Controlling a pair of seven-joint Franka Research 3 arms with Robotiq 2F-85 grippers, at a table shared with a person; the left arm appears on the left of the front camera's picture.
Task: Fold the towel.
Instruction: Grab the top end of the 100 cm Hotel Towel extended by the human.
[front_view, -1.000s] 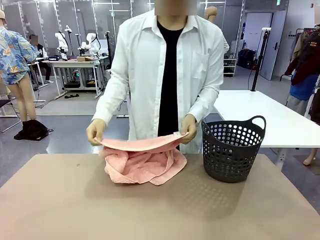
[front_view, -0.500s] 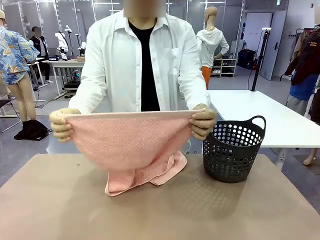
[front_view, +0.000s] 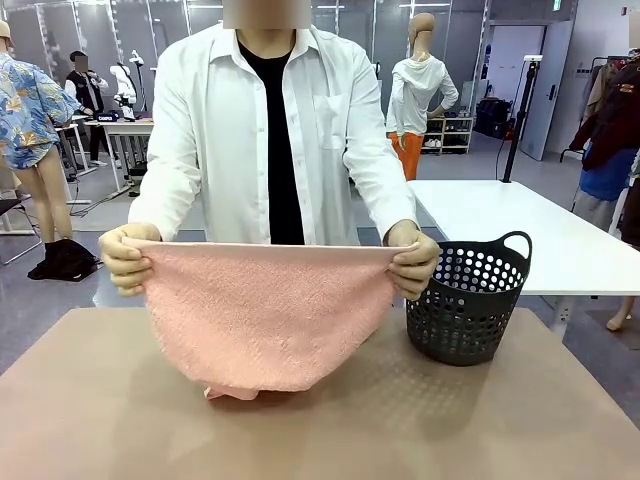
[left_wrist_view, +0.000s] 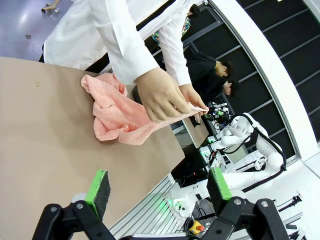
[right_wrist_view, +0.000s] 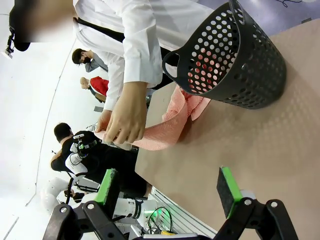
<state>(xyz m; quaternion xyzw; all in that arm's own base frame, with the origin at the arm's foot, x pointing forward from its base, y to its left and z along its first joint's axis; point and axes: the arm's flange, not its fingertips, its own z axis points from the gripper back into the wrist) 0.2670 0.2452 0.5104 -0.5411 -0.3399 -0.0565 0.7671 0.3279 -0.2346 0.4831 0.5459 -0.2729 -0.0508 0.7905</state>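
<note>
Front view: person (front_view: 280, 130) holds towel (front_view: 265, 320) up by 2 top corners, bottom touching table (front_view: 100, 420), beside basket (front_view: 467, 300). My left gripper (left_wrist_view: 158, 184) and right gripper (right_wrist_view: 167, 186) gape wide, empty. Risk: grabbing now could drag cloth or bump person.

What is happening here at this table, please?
A person at the far side holds the pink towel up by its top edge, one hand at each corner, so that it hangs spread out. Its lower end rests on the table. A dark basket stands beside it. The left gripper and the right gripper are open and hold nothing. No fold is made yet.
</note>
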